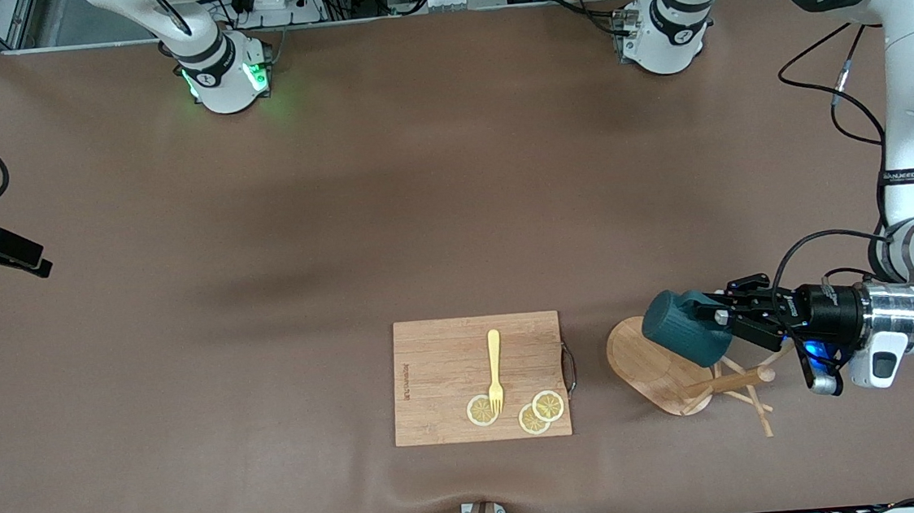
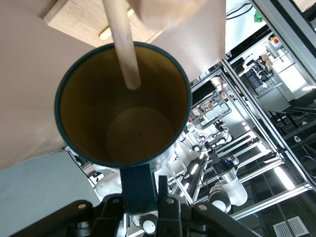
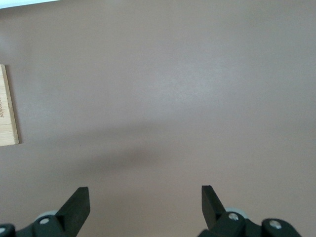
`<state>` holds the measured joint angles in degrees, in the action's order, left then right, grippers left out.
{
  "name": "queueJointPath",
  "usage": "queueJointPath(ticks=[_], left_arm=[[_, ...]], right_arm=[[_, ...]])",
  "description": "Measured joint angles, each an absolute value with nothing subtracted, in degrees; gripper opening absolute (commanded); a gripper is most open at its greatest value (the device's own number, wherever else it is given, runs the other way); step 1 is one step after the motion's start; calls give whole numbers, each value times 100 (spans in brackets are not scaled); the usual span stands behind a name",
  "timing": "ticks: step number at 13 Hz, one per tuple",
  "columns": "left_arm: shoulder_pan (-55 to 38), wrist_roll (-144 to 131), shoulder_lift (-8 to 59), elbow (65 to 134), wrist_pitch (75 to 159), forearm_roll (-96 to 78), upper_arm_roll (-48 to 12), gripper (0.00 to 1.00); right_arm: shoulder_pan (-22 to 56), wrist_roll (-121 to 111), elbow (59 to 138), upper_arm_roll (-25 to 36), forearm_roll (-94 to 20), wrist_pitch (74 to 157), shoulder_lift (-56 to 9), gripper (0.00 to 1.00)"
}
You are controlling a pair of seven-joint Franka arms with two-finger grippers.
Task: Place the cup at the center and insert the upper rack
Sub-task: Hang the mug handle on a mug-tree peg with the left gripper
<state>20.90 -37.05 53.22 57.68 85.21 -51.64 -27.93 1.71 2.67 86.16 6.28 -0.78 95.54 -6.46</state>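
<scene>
The left gripper, clenched on the cup by its handle, holds it tilted over the standing upper rack, whose post is outside the mouth; the right gripper waits released.

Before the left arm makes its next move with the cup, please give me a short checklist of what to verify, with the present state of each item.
1. Left gripper shut on the cup at its handle: ok.
2. Cup lifted off the table, over the mug tree: ok.
3. Mug tree upright: ok; it stands on its base, post pointing up.
4. A wooden stick crosses the cup's mouth in the left wrist view; touching or not: cannot tell.
5. Cutting board, with fork and lemon slices, apart from the cup: ok.
6. Right gripper open, waiting over bare table: ok.
</scene>
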Motion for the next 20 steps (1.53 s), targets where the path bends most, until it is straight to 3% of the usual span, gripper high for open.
queueJointPath(ticks=[19,20], left_arm=[[2384,-2835,5516,5786,8476,-5535,-2462,0],[2384,-2809,5546,5786,8476,-5537,-2460,13]], right_arm=[[159,267,8603,628,-88,9554,-646,100],[159,267,8603,628,-88,9554,-646,100]])
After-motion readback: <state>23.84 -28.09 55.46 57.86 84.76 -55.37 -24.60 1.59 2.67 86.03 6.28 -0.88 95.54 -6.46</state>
